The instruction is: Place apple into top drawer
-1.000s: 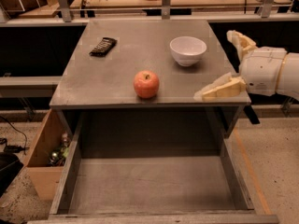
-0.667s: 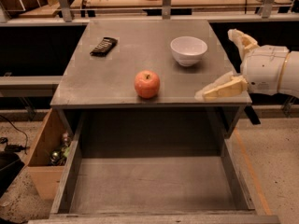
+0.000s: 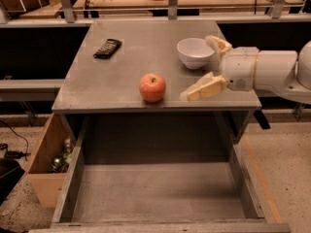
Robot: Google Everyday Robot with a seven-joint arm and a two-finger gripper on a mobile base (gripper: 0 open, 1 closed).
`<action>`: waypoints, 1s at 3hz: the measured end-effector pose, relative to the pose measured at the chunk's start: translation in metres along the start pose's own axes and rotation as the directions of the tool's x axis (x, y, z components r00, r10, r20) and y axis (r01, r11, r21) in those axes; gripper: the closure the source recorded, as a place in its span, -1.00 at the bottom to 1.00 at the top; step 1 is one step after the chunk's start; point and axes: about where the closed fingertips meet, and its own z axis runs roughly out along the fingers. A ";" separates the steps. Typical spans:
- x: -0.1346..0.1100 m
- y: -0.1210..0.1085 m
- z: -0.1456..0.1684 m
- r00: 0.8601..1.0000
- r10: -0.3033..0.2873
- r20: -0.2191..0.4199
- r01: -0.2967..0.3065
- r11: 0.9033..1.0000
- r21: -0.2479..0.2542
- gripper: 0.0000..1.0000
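Approach step: gripper (image 3: 199, 68) is just right of apple (image 3: 152, 87), fingers (image 3: 206, 87) open, empty. Apple sits at worktop (image 3: 107, 81) front edge, above the open drawer (image 3: 155, 193). Next I'd move left & close on it.

The worktop (image 3: 121, 81) and the top drawer (image 3: 160, 193) are seen in dull grey, brushed-looking metal, while the apple (image 3: 152, 87) is given a smooth, faintly glossy skin. The bowl (image 3: 194, 52) is finished in glossy white and the box (image 3: 41, 183) in plain matt wood. The gripper (image 3: 198, 68), held over the worktop's right side by the bowl, is fitted with matt cream fingers (image 3: 206, 87), spread apart, on smooth white plastic.
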 end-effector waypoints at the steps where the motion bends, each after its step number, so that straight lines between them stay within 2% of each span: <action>1: 0.012 -0.008 0.029 0.999 0.041 0.018 -0.041 0.998 -0.046 -1.00; 2: 0.026 -0.005 0.065 0.994 0.090 0.054 -0.083 0.990 -0.114 -1.00; 3: 0.033 0.005 0.086 0.991 0.116 0.071 -0.104 0.982 -0.160 -1.00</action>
